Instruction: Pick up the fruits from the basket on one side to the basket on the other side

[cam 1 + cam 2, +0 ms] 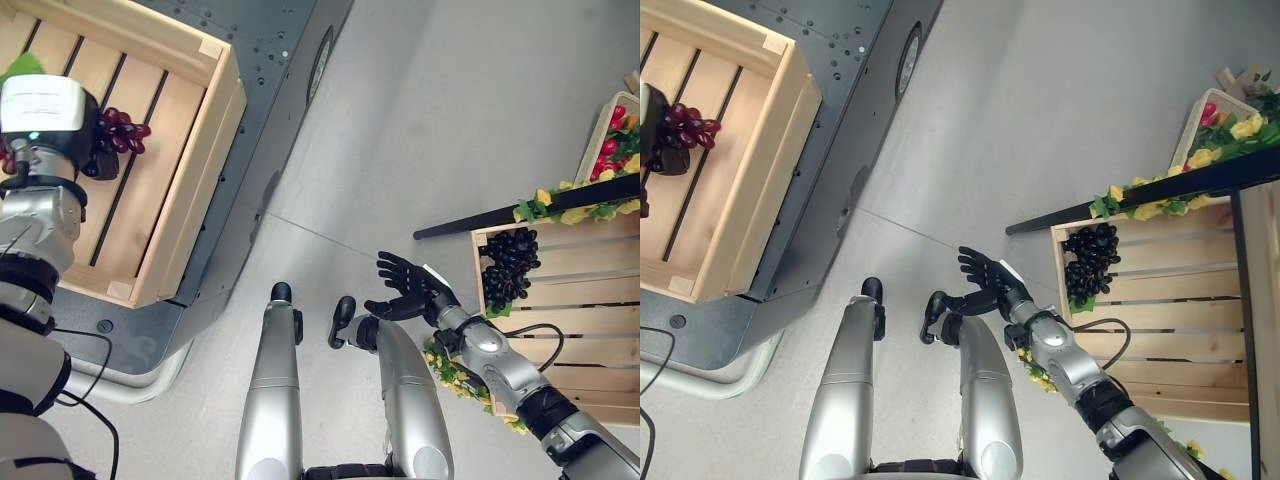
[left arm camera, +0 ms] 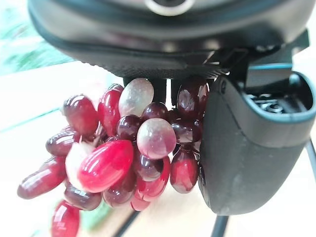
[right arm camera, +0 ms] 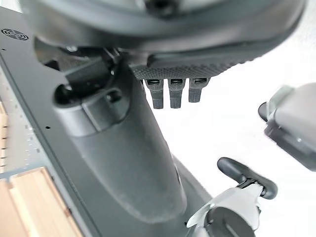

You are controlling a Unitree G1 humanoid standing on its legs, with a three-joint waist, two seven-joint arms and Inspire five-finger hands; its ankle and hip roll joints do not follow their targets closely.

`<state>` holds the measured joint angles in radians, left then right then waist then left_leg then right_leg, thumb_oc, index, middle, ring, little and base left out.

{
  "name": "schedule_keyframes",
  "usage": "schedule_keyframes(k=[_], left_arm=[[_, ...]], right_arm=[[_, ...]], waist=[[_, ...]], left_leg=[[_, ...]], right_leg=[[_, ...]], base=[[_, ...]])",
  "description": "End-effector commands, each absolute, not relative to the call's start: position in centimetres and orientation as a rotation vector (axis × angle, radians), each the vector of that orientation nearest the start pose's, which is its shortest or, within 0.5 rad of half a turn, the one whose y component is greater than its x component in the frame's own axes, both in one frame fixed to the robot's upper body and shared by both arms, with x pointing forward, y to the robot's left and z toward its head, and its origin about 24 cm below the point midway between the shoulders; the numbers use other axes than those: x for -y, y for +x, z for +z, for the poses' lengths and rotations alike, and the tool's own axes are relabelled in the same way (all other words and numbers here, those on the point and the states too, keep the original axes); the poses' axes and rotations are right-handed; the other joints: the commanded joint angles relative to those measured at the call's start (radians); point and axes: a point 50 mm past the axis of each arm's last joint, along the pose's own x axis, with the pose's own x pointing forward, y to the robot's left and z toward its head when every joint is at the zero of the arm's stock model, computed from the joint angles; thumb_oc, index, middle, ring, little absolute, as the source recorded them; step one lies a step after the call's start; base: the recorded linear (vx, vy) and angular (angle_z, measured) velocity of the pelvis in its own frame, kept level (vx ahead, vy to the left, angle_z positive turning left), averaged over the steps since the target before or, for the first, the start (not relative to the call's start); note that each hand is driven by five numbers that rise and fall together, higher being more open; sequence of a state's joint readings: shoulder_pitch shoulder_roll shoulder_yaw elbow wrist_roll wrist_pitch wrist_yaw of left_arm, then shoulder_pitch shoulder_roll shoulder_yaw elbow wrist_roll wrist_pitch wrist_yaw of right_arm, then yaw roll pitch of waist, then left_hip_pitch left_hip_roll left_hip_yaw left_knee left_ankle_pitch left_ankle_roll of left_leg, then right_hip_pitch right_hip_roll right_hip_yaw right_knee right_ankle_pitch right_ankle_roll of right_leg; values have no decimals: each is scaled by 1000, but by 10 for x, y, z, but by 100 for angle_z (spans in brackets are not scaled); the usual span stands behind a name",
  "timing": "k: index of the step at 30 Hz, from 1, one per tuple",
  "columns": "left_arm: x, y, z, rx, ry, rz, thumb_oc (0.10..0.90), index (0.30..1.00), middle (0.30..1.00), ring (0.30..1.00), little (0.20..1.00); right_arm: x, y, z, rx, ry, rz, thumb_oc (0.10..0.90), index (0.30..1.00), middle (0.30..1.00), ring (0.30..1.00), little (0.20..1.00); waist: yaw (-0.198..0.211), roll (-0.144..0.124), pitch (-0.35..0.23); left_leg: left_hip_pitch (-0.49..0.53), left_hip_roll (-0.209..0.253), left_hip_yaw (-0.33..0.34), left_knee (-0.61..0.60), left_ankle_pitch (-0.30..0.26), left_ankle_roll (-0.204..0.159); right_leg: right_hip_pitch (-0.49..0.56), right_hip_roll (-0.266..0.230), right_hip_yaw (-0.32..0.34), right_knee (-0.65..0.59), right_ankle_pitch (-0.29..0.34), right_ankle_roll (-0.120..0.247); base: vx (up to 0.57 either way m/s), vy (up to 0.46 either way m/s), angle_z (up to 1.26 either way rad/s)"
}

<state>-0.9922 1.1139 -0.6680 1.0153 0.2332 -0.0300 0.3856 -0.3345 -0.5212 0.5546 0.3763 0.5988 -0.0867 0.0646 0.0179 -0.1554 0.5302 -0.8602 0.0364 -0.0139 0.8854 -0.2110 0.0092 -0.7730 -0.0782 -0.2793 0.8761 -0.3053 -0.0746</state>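
Note:
A bunch of red grapes [image 2: 123, 148] hangs from my left hand [image 1: 100, 162], whose fingers and thumb [image 2: 247, 148] are shut on it. The hand and the red grapes [image 1: 125, 130] are above the slatted bottom of the pale wooden crate [image 1: 190, 200] at the left. At the right stands a second wooden crate [image 1: 570, 320] with a bunch of black grapes [image 1: 508, 265] lying in it. My right hand [image 1: 410, 288] hovers over the floor just left of that crate, fingers spread and open, holding nothing; its thumb [image 3: 123, 148] stands straight.
The left crate rests on a dark grey platform [image 1: 270, 60]. A black bar [image 1: 500, 215] with a yellow flower garland [image 1: 575, 208] crosses above the right crate. Another box with red fruit [image 1: 612, 130] sits at the far right. Light grey floor lies between the crates.

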Motion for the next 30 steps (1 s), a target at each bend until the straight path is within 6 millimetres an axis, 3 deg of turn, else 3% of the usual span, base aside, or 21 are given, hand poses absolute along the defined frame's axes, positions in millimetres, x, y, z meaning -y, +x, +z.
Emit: schedule_keyframes(k=[1,4,17,24,30], left_arm=[[-419,303,283,142,1200,895,400,300,300,300,300],[-423,300,276,196,954,876,400,300,300,300,300],[-421,296,239,332,372,757,400,300,300,300,300],[-420,291,216,346,202,712,400,300,300,300,300],[-415,289,204,365,117,646,400,300,300,300,300]], right_arm=[[157,286,44,-88,-7,398,800,900,900,900,900],[151,284,42,-104,-1,410,800,900,900,900,900],[143,272,24,-180,7,411,800,900,900,900,900],[140,266,16,-215,0,408,800,900,900,900,900],[140,259,12,-215,-20,402,800,900,900,900,900]], waist=[[31,57,-10],[33,59,-10],[44,80,-92],[47,103,-138],[43,123,-186]], left_leg=[[164,-48,98,-147,-9,90],[220,-54,95,-163,-13,88],[380,-91,84,-265,-14,88],[467,-109,81,-346,3,83],[538,-117,80,-447,53,76]], right_leg=[[140,8,20,-35,21,7],[197,12,27,-51,10,3],[355,-2,46,-173,19,14],[434,-10,52,-265,42,30],[500,-7,53,-383,92,43]], base=[[-10,-40,1],[-7,-44,2],[32,-12,0],[49,3,2],[39,-12,-1]])
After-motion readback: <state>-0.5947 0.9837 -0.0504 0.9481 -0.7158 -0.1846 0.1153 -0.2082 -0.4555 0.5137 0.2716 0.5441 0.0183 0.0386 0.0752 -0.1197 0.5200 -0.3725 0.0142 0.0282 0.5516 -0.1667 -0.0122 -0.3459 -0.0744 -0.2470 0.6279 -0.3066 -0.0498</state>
